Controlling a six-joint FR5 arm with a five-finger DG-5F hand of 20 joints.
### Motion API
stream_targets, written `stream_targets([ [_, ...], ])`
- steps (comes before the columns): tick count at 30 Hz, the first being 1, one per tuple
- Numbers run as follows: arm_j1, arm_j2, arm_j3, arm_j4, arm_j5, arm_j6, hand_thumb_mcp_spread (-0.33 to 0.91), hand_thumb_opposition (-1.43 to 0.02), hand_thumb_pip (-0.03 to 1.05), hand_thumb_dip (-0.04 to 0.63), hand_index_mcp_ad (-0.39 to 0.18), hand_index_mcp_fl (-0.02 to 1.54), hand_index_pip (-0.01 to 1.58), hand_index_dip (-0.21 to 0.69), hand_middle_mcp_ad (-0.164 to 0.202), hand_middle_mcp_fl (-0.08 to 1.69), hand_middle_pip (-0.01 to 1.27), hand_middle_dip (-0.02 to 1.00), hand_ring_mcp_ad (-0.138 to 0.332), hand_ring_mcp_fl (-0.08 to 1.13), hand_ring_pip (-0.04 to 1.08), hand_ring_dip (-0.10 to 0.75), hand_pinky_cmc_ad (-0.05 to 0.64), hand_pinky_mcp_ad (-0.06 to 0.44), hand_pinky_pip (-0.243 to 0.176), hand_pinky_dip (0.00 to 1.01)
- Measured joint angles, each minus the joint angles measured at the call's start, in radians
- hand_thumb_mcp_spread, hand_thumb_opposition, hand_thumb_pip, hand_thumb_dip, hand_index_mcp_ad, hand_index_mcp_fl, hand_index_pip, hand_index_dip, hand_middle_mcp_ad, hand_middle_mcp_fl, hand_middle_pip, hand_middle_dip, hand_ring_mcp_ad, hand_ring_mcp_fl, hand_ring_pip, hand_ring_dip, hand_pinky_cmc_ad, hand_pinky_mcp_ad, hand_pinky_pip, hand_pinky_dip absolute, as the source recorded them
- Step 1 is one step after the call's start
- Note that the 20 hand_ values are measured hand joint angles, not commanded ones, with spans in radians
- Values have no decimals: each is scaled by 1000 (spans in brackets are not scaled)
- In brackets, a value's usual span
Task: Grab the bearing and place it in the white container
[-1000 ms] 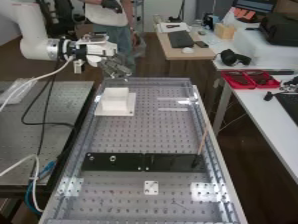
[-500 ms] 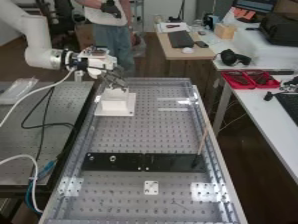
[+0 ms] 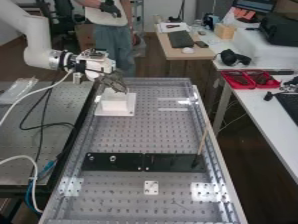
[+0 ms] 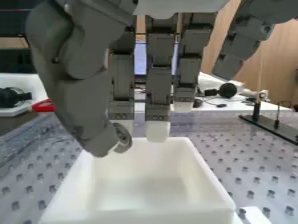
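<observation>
Hand [image 3: 112, 81]: above the white container [image 3: 114, 104], at the table's far end.
Fingers: narrow at the thumb, which bends in to pinch the bearing; the others hang nearly straight.
Bearing [image 4: 122, 138]: at the thumb's tip, over the container's opening, near its rim.
Container: upright, open side up, on a white base plate [image 3: 127, 112].
Black plates [image 3: 118, 164]: lying across the perforated table [image 3: 126, 137], well apart from the container.

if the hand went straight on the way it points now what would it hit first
The white container is just below the hand, but what it would meet first, if anything, depth leaves unclear.
</observation>
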Motion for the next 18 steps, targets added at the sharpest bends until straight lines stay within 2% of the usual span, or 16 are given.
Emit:
stream_targets([
  [2,-2,5,-1,-8,1,2,494,-850,642,281,-147,396,1229,9,33,581,759,728,45,246,401,532,405,246,17,168],
  [5,-7,12,-4,-10,1,2,468,-836,641,281,-145,319,1236,12,37,546,759,724,44,202,422,522,401,246,-12,197],
  [11,-27,11,-5,-14,-10,16,426,-822,644,281,-148,253,1190,10,33,480,759,712,40,148,443,506,379,250,-28,244],
  [13,-34,10,-5,-12,-18,16,421,-806,653,284,-145,253,1192,10,37,471,759,712,58,147,440,494,379,246,-44,248],
  [15,-43,11,-5,-8,-28,10,424,-808,696,281,-152,236,1190,10,35,461,766,703,63,145,438,494,379,250,-44,253],
  [18,-52,29,-5,-7,-34,-1,421,-791,698,284,-152,239,1190,10,33,461,771,703,63,147,438,494,379,246,-44,260],
])
